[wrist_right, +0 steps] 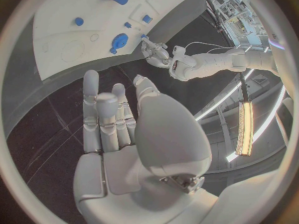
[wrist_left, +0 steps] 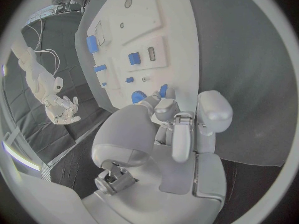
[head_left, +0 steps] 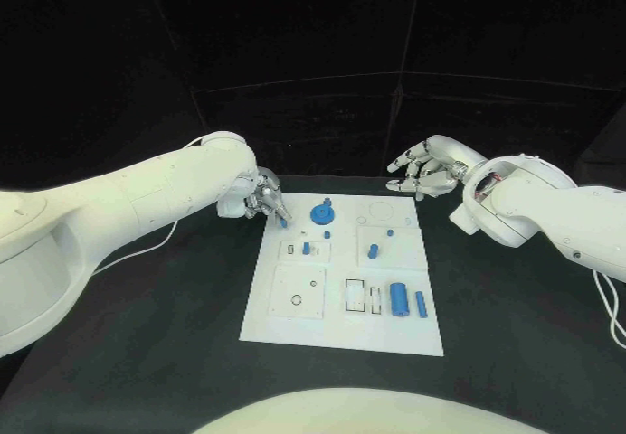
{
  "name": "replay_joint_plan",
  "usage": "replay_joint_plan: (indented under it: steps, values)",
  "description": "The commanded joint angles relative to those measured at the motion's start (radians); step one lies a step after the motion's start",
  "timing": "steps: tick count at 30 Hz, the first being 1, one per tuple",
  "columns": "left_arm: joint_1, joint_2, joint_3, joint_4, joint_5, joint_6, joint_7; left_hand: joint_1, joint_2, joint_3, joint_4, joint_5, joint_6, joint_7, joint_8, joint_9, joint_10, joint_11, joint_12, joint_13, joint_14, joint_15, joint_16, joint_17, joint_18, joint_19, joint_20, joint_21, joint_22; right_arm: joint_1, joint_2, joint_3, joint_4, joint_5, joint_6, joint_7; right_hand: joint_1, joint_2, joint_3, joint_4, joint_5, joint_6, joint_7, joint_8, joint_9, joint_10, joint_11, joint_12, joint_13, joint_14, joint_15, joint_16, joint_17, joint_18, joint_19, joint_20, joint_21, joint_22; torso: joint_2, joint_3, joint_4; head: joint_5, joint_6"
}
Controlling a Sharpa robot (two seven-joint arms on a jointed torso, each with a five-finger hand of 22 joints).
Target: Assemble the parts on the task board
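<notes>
- Left hand (head_left: pixel 268 203) at the task board (head_left: pixel 342 318)'s far left corner, fingers (wrist_left: pixel 163 106) pinching a small blue part (wrist_left: pixel 163 90).
- Right hand (head_left: pixel 425 174) hovers beyond the far right corner, fingers released, apart.

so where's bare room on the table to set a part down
Bare black table lies left of the white task board and right of it, below the right hand. It is crowded at the board's far left corner, where the left hand holds a small blue part.

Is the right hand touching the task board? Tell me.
Apart. The head view shows the right hand open beyond the task board's far edge, with dark table between them.
</notes>
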Motion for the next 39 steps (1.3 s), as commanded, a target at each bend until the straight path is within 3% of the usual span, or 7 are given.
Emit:
replay_joint_plan:
  steps: [1,10,17,21,26,35,39]
  values:
    - [0.007,-0.032,0.001,0.059,0.034,-0.069,0.006,-0.024,-0.011,0.133,-0.098,0.002,-0.008,-0.003,0.011,0.007,0.007,-0.003,-0.006,-0.001,0.1,-0.001,-0.002,0.246,0.004,0.004,-0.002,-0.003,0.002,0.002,-0.003,0.001,0.001,-0.003,0.003,0.003,-0.003,0.005,0.003,0.003,0.006,-0.005,0.0,0.004,0.0,-0.009,0.001,0.005,-0.002,-0.003,-0.002,-0.005,0.002,0.006,0.005,0.002,-0.005,-0.002,-0.003,0.0008,0.0032,0.0,0.0]
    - [0.009,-0.128,0.0,0.23,0.038,-0.18,0.015,-0.038,-0.026,0.168,-0.102,0.002,-0.007,-0.005,0.02,0.012,0.011,-0.004,-0.004,0.0,0.101,-0.002,-0.001,0.249,0.003,0.006,-0.003,-0.001,0.007,0.002,-0.009,0.001,0.001,-0.003,0.004,0.001,-0.003,0.006,0.003,0.004,0.007,-0.006,0.0,0.004,0.0,-0.009,0.001,0.005,-0.002,-0.003,-0.002,-0.005,0.001,0.006,0.005,0.002,-0.006,-0.002,-0.001,-0.0006,0.0032,0.001,0.0]
    - [-0.006,-0.176,-0.006,0.323,0.026,-0.242,0.037,-0.044,-0.036,0.185,-0.104,0.002,-0.008,-0.006,0.023,0.015,0.013,-0.005,-0.005,-0.001,0.101,-0.003,0.0,0.251,0.002,0.008,-0.003,0.003,0.012,0.002,-0.009,0.001,-0.001,-0.003,0.005,-0.001,-0.003,0.006,0.003,0.004,0.007,-0.006,0.0,0.005,0.0,-0.009,0.001,0.005,-0.002,-0.002,-0.002,-0.005,0.002,0.005,0.005,0.002,-0.006,-0.002,0.0,-0.0008,0.0028,0.006,-0.002]
    - [-0.015,-0.19,-0.019,0.352,0.01,-0.265,0.05,-0.046,-0.041,0.195,-0.105,0.002,-0.007,-0.007,0.025,0.016,0.014,-0.006,-0.005,-0.001,0.101,-0.003,0.001,0.252,0.002,0.009,-0.003,0.004,0.014,0.002,-0.009,0.001,-0.002,-0.003,0.005,-0.001,-0.003,0.006,0.003,0.004,0.007,-0.006,0.0,0.005,0.0,-0.009,0.001,0.005,-0.002,-0.002,-0.002,-0.005,0.002,0.005,0.005,0.002,-0.006,-0.002,0.0,-0.0012,0.0011,0.009,-0.003]
    - [-0.026,-0.197,-0.025,0.37,-0.001,-0.277,0.055,-0.047,-0.046,0.204,-0.106,0.002,-0.006,-0.007,0.027,0.017,0.015,-0.006,-0.005,-0.001,0.101,-0.003,0.001,0.253,0.002,0.009,-0.004,0.004,0.014,0.002,-0.008,0.001,-0.003,-0.003,0.004,-0.003,-0.003,0.01,0.004,0.007,0.006,-0.005,0.0,0.006,0.0,-0.009,0.001,0.007,-0.003,-0.002,-0.002,-0.005,0.003,0.005,0.006,0.001,-0.007,-0.003,0.0,-0.0008,-0.0027,0.01,-0.005]
    - [-0.036,-0.206,-0.04,0.392,-0.041,-0.262,0.055,-0.048,-0.048,0.209,-0.107,0.002,-0.006,-0.007,0.028,0.018,0.015,-0.006,-0.006,-0.003,0.102,-0.004,0.001,0.253,0.002,0.009,-0.004,0.005,0.015,0.002,-0.006,0.001,-0.004,-0.003,0.002,-0.005,-0.004,0.013,0.006,0.009,0.004,-0.005,0.0,0.007,0.001,-0.009,0.001,0.008,-0.004,-0.001,-0.002,-0.005,0.005,0.006,0.007,0.001,-0.008,-0.003,0.0,0.0001,0.0018,0.008,-0.009]
    - [-0.04,-0.211,-0.044,0.401,-0.045,-0.254,0.049,-0.049,-0.049,0.209,-0.107,0.002,-0.006,-0.007,0.028,0.018,0.015,-0.006,-0.006,-0.003,0.102,-0.004,0.001,0.253,0.002,0.009,-0.004,0.005,0.015,0.002,-0.005,0.001,-0.005,-0.003,0.002,-0.005,-0.004,0.013,0.006,0.009,0.004,-0.005,0.0,0.007,0.001,-0.009,0.001,0.008,-0.004,-0.001,-0.002,-0.005,0.005,0.006,0.007,0.001,-0.008,-0.003,0.0,-0.0002,0.0005,0.01,-0.011]
